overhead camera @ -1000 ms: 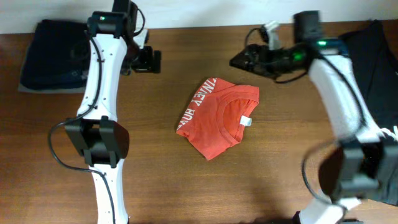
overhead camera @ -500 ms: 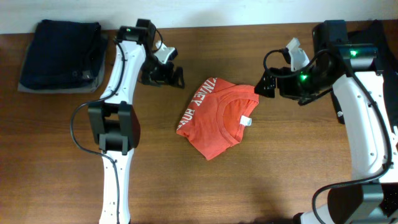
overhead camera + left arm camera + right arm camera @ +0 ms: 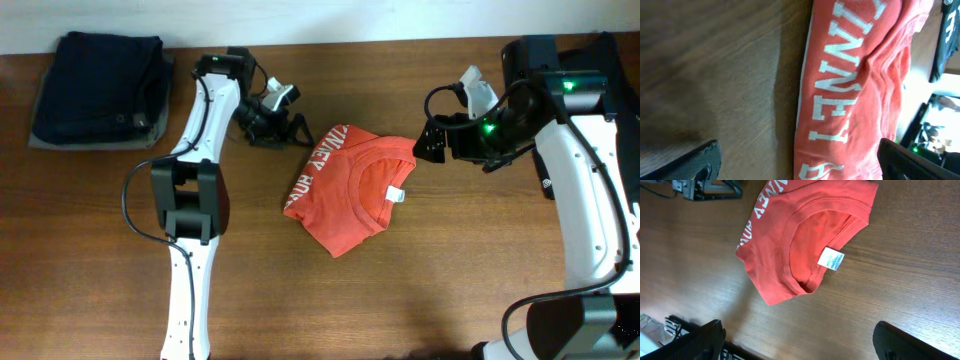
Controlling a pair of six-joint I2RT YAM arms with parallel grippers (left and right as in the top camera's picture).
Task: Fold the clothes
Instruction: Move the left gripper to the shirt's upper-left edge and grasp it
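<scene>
The red-orange T-shirt (image 3: pixel 350 190) lies folded into a compact bundle at the table's middle, white lettering along its left edge and the collar with a white tag facing up. It also shows in the left wrist view (image 3: pixel 855 85) and the right wrist view (image 3: pixel 800 245). My left gripper (image 3: pixel 290 130) is open and empty, just off the shirt's upper left edge; its fingers straddle that lettered edge in its wrist view (image 3: pixel 800 160). My right gripper (image 3: pixel 428 140) is open and empty, just off the shirt's upper right corner, above bare wood (image 3: pixel 800 340).
A stack of dark navy folded garments on a grey one (image 3: pixel 98 88) sits at the far left back corner. A black garment (image 3: pixel 600 90) lies at the far right, under the right arm. The wooden table (image 3: pixel 330 300) extends toward the front.
My left gripper has swung from the back left toward the shirt's upper left edge. My right gripper has come in from the back to the shirt's upper right corner. The shirt has not moved.
</scene>
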